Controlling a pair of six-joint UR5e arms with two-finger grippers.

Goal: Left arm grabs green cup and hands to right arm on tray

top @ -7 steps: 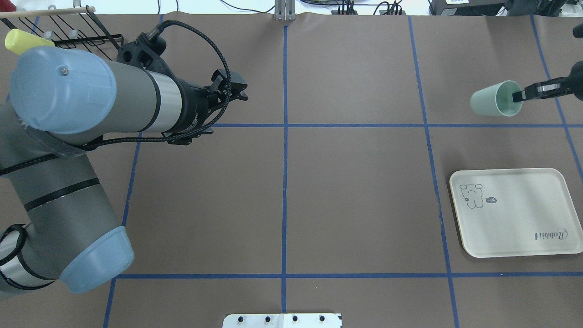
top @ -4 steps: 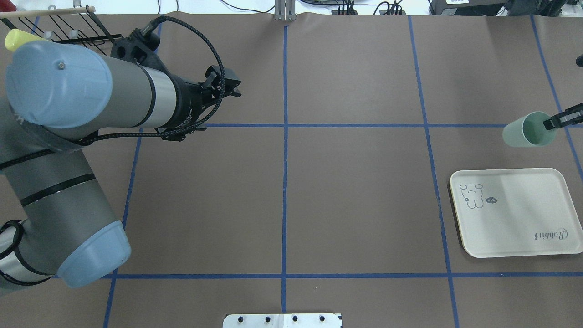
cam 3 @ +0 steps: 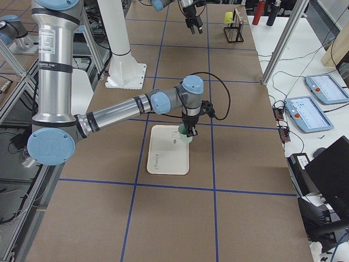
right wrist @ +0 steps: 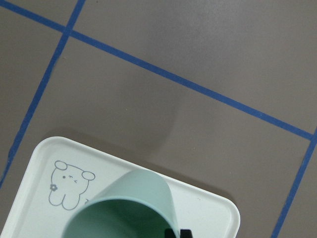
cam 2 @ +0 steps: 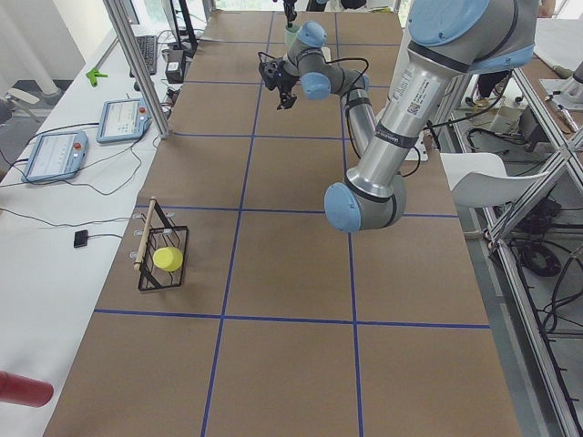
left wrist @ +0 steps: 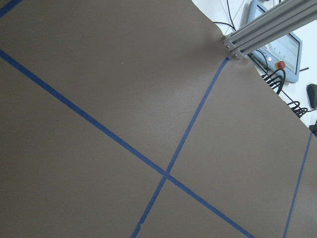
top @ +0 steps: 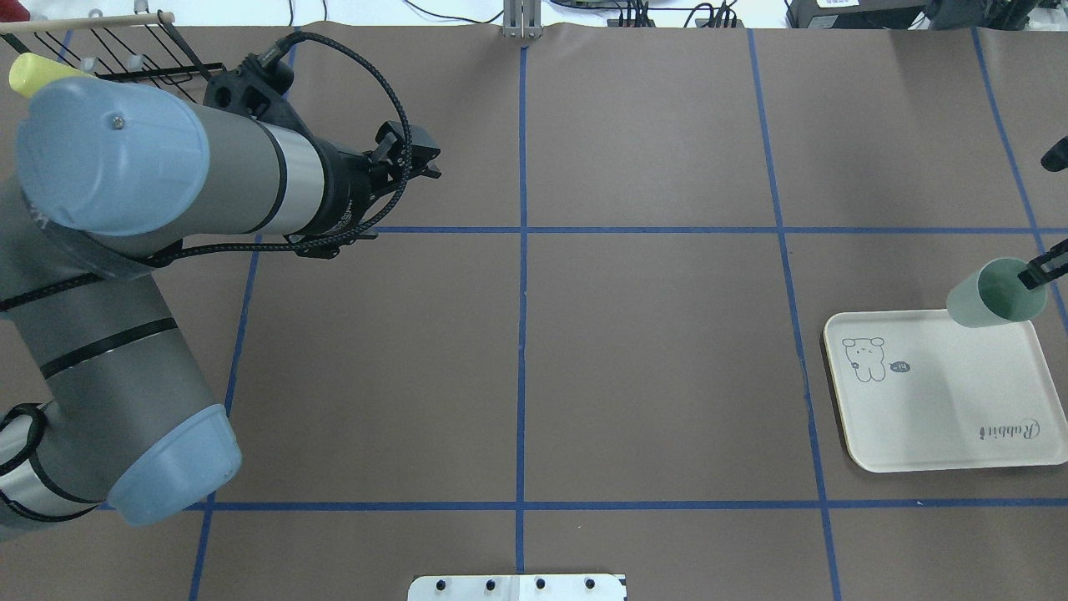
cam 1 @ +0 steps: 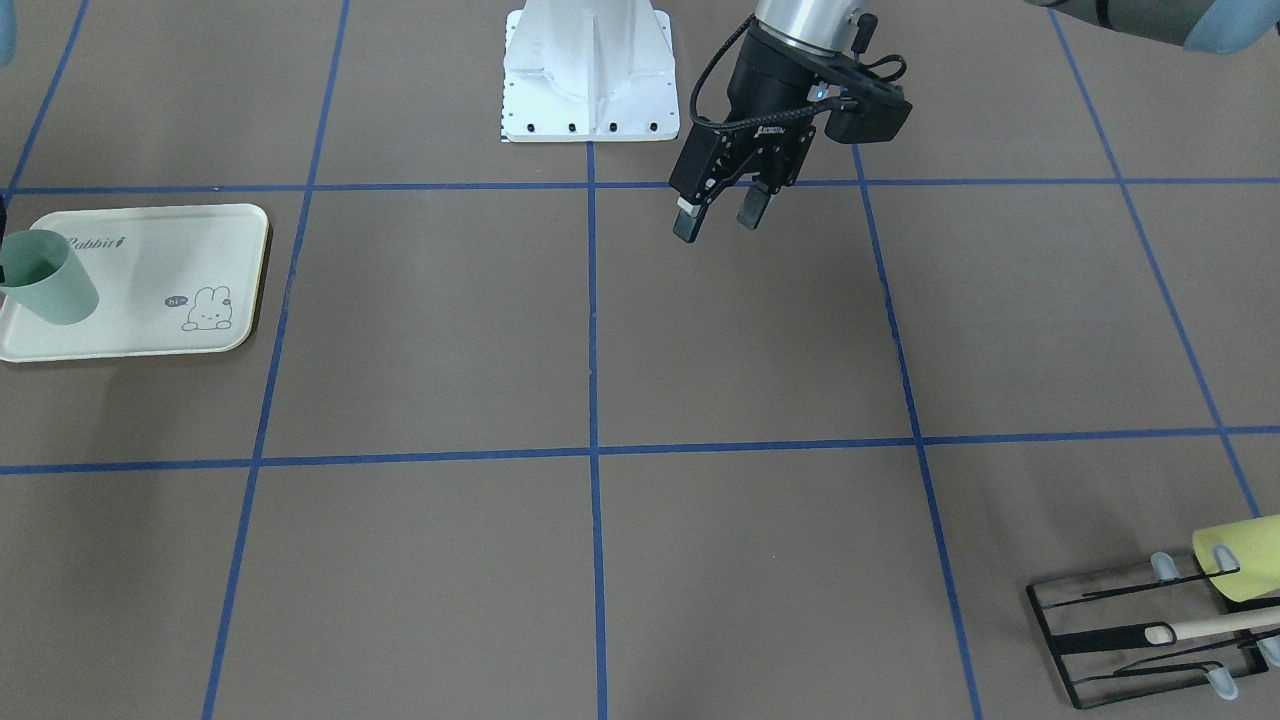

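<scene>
The right gripper is clenched on the rim of the green cup, with one finger inside the mouth. The cup is upright and sits over the tray at the tray's 1 o'clock corner in the overhead view. There is no contact between cup base and tray. The left gripper is released and holds nothing, hanging above the table at 10 o'clock. A yellow-green cup rests on the black wire rack at the table's 11 o'clock corner.
</scene>
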